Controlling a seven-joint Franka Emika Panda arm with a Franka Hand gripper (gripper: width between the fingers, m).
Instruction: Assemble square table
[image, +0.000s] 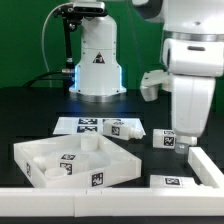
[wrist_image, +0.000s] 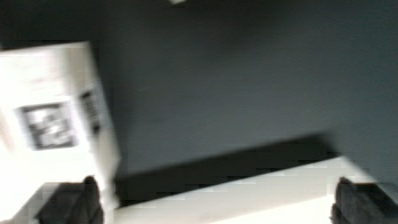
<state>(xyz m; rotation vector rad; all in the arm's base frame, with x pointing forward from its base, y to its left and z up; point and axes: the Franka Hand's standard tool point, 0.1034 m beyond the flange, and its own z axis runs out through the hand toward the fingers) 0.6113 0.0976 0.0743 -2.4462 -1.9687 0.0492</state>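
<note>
Rail (image: 100, 200) frontmost; square top (image: 75, 160) behind; hand (wrist_image: 217, 205) wide open, empty, hovering near leg (image: 165, 140).

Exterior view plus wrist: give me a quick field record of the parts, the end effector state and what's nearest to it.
top: square table top lies on the table, exterior view's left
legs: right leg and middle leg lie loose behind the top, not fitted
end effector: end effector open, empty, low beside the front leg near the rail
wrist check: a tagged leg, probably the front leg, lies outside the jaws; nothing between them
border: white rail along the front
held: nothing
</note>
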